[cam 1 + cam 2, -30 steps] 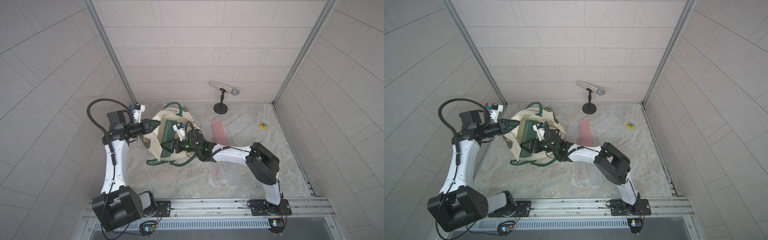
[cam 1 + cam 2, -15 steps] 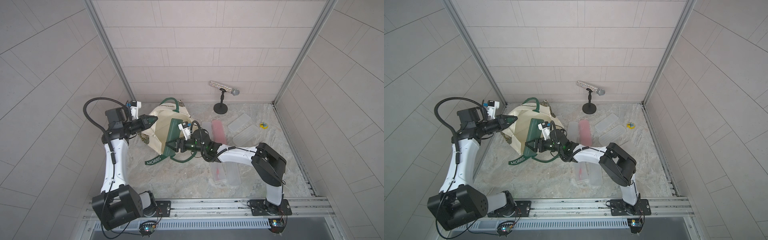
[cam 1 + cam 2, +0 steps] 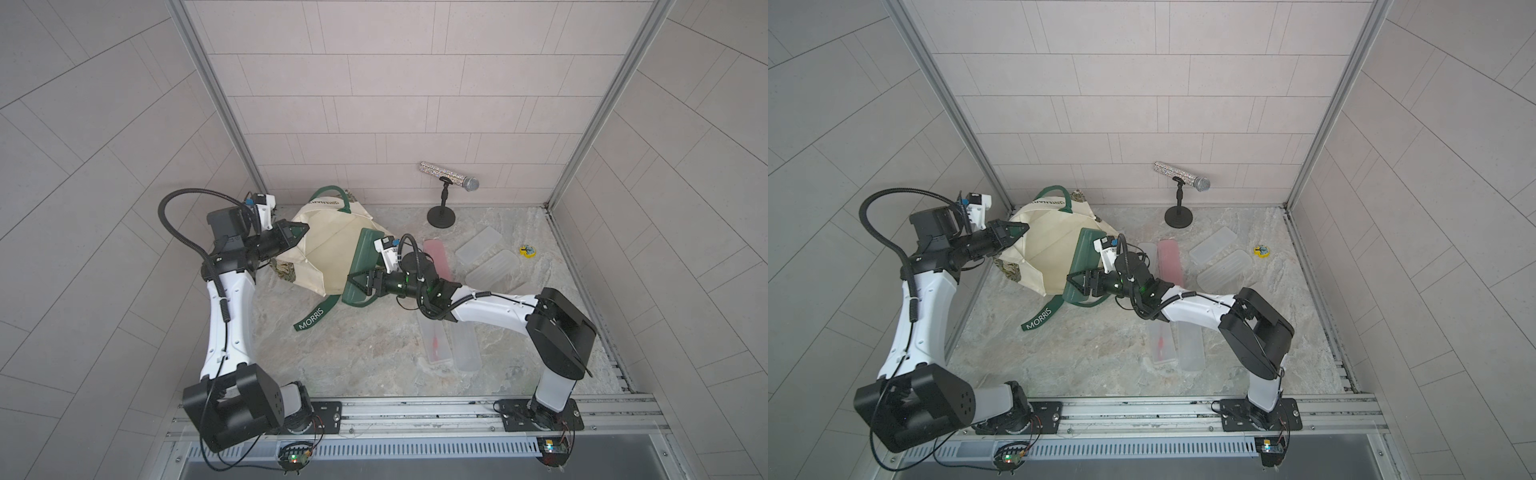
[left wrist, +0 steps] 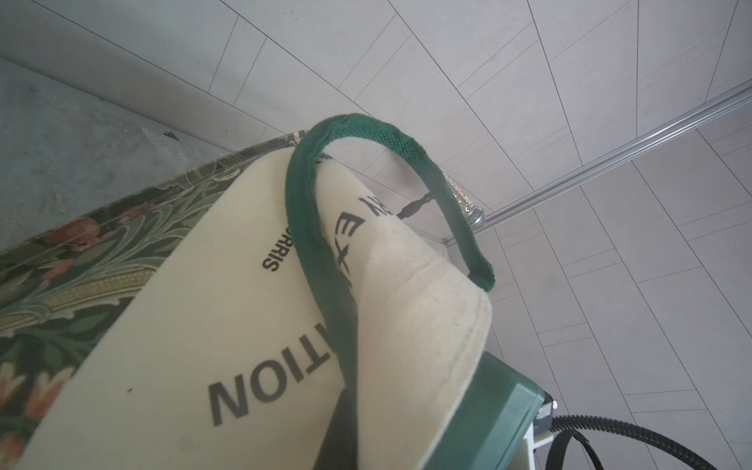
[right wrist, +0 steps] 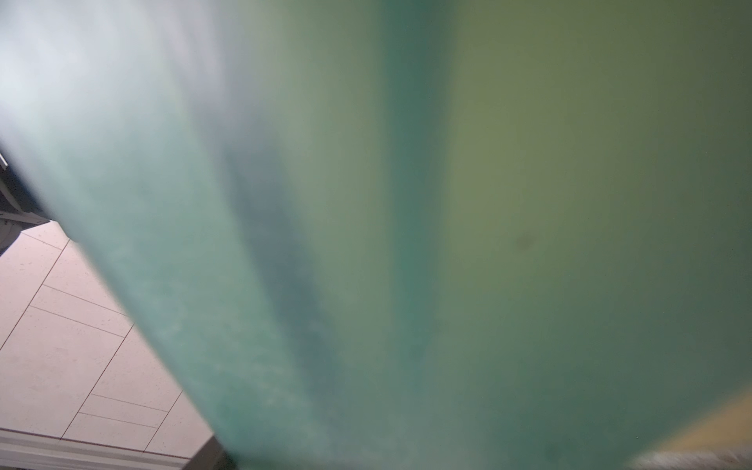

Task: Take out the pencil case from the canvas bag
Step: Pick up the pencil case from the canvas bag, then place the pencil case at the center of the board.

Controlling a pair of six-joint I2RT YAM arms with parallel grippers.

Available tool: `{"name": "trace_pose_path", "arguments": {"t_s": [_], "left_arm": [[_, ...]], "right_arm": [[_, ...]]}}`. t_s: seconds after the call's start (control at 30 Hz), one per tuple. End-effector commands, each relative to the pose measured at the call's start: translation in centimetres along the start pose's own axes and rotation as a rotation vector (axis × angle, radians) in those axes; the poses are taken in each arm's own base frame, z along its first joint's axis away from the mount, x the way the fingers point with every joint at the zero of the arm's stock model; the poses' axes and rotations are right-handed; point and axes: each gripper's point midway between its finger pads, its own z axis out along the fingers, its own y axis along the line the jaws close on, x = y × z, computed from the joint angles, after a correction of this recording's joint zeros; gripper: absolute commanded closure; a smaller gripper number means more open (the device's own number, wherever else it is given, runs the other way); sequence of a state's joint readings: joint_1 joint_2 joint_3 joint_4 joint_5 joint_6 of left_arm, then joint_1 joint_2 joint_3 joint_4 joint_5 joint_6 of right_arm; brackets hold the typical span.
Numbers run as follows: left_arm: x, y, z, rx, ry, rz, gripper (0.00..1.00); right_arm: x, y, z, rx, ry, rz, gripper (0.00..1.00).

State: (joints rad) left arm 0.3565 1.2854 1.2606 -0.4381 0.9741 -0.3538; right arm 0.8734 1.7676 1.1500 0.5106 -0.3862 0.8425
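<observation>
The marbled surface (image 3: 374, 353) carries the canvas bag (image 3: 328, 245) at its far-left corner. The bag is tented up where the left claw (image 3: 301, 228) is pinched shut on its cream cloth near the rim. The bag is soft and will sag and drag along unless that hold stays firm.

The pencil case (image 3: 365, 257) is a dark green flat box that slants out of the bag's mouth toward the middle of the surface. I cannot tell whether its far end is clear of the cloth. It looks rigid, light and smooth-sided, so it is likely to slip. The right claw (image 3: 359, 282) is clamped across its near end, which seems a sound place to hold it. Squeezing the narrow faces should keep it from twisting.
</observation>
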Motion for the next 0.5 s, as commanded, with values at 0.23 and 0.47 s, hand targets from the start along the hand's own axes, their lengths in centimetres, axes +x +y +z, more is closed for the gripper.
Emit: {"name": "trace_pose_path", "arguments": {"t_s": [0.23, 0.47], "left_arm": [[-3.8, -1.4, -0.9, -0.017, -0.107, 0.031, 1.0], [-5.7, -2.3, -1.2, -0.019, -0.134, 0.039, 1.0]], "right_arm": [[-0.2, -1.6, -4.3, 0.222, 0.041, -0.088, 0.4], [1.9, -4.2, -6.8, 0.372, 0.129, -0.087, 0.4]]}}
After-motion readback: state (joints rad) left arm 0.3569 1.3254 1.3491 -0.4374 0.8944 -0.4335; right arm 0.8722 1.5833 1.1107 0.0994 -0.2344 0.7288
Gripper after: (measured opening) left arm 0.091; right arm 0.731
